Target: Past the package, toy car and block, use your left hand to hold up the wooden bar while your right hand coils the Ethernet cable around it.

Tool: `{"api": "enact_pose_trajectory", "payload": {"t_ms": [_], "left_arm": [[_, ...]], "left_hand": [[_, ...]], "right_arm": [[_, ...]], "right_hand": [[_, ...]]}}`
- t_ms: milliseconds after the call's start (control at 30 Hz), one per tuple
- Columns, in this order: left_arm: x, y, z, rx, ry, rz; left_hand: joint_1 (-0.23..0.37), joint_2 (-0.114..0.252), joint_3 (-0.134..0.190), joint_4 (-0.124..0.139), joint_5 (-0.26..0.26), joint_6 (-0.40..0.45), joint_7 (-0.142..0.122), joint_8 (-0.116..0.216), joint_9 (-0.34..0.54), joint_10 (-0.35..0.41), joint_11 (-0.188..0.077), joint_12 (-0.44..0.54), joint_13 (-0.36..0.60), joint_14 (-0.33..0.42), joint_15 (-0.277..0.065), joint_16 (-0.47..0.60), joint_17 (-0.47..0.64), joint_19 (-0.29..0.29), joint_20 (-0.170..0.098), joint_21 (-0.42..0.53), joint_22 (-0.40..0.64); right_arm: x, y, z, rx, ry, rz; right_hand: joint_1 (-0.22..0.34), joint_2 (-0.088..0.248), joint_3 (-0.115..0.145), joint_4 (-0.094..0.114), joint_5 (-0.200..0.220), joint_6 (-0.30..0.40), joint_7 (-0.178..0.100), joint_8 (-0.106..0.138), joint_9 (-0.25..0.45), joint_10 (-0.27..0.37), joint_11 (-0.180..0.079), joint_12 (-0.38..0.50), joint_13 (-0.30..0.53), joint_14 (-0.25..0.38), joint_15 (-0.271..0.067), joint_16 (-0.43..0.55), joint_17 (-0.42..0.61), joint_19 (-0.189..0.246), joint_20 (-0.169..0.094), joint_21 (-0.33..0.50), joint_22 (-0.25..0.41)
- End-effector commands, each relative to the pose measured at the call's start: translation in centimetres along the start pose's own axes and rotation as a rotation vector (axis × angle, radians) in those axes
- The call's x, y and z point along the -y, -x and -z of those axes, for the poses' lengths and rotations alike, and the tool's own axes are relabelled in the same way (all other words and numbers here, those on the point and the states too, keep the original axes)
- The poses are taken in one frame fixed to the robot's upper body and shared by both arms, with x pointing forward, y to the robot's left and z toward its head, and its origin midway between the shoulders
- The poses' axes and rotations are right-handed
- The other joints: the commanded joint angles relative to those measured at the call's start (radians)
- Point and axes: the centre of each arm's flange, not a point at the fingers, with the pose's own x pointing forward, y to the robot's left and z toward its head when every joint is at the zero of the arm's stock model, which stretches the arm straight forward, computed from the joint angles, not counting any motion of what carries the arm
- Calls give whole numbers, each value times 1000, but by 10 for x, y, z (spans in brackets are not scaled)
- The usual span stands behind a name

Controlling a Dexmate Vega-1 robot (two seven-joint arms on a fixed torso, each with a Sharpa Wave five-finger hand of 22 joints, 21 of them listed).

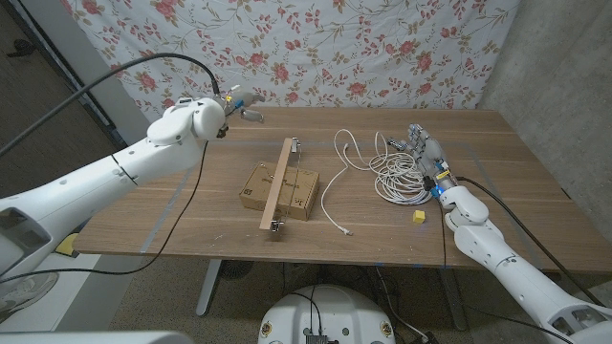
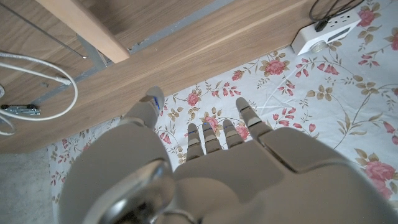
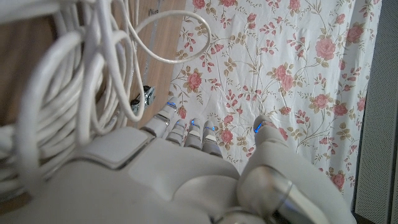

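nearest the head camera, the bar [image 1: 278,183] lies on the table [image 1: 172,215] and slants from the front edge toward the middle. it is long, pale wood, square-edged, with small metal fittings at both ends, and its middle rests across the top of a package [image 1: 260,190], a flat brown cardboard box with dark print on its lid. the box is closed, so i cannot tell what is in it.

just right of the bar, the cable [image 1: 397,177] is white. most of it is bunched in a loose coil near the right hand [image 1: 427,153], and one loose strand loops toward the middle and runs down to a plug near the front edge. the right wrist view shows thick white loops [image 3: 62,106] beside that hand, with the fingers [image 3: 186,134] reaching past them, spread and closed on nothing.

a small yellow block [image 1: 418,217] sits near the front right of the table, apart from the coil.

the left hand [image 1: 234,103] hovers over the far left edge of the table, well apart from the bar. in its wrist view the fingers [image 2: 208,140] are apart and hold nothing, with floral cloth [image 2: 323,106] beyond them and a white power strip [image 2: 323,34] at the table's edge.
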Motion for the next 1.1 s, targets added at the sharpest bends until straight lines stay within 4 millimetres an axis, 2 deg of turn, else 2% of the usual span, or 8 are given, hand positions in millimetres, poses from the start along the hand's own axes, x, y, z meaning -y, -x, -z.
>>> {"api": "enact_pose_trajectory", "payload": {"t_ms": [33,200,333,600,767,900,967,1100], "left_arm": [[-16,5,-17,-57,-278,5],[-18,6,-26,-71,-390,20],[-16,5,-34,-71,-480,45],[-13,2,-40,-54,-559,79],[-9,0,-48,-48,-649,80],[-4,-1,-55,-15,-723,71],[0,-2,-59,7,-771,62],[4,-2,-65,64,-792,49]], "left_hand": [[47,-29,2,1,7,-18,-20,-10,4,3,-7,-8,4,-2,-2,-7,3,11,6,-10,1],[140,-108,-38,12,20,-85,-48,-29,8,-19,-19,-23,6,-23,8,-12,4,-36,54,-53,4],[185,-133,-63,20,32,-139,-55,-35,11,-43,-19,-32,9,-54,29,-16,5,-84,99,-85,5],[221,-145,-91,31,46,-173,-66,-31,16,-82,-31,-40,13,-107,50,-22,6,-130,122,-117,7],[246,-143,-111,36,51,-201,-93,-28,21,-98,-63,-39,18,-151,51,-21,7,-162,122,-142,8],[261,-134,-123,41,52,-255,-84,-34,25,-107,-66,-38,20,-160,58,-15,7,-161,123,-150,8],[266,-134,-130,43,54,-270,-67,-34,26,-111,-53,-36,22,-158,63,-13,7,-148,122,-148,8],[238,-187,-182,54,70,-304,-33,-33,28,-122,-19,-32,26,-150,71,-8,8,-131,127,-153,8]], "right_arm": [[1,5,1,3,-7,5],[0,6,3,3,-10,4],[-1,7,3,3,-11,6],[-2,10,3,4,-12,14],[-3,12,4,3,-12,21],[-4,14,4,6,-14,28],[-4,14,4,5,-13,30],[-5,15,3,8,-13,34]], "right_hand": [[-8,2,1,0,0,7,-4,4,2,6,4,6,3,-3,5,10,2,8,-4,-5,4],[-10,3,1,1,0,8,-3,5,2,7,14,6,3,-3,5,10,2,9,-4,-6,4],[-11,3,1,1,0,9,-3,5,2,7,8,6,3,-3,5,10,2,9,-4,-7,4],[-12,4,1,1,0,9,-3,5,2,7,7,6,3,-2,5,10,2,10,-4,-8,4],[-15,6,1,2,0,10,-3,5,2,7,5,6,3,-2,4,11,3,11,-5,-8,4],[-16,8,1,3,-1,11,-3,6,2,7,6,6,3,-2,4,11,3,11,-4,-9,4],[-17,8,1,4,-1,11,-3,5,2,8,8,6,4,-2,4,11,3,11,-4,-9,4],[-18,9,1,5,-1,11,-3,5,2,7,6,6,4,-2,3,11,3,11,-5,-9,4]]}}
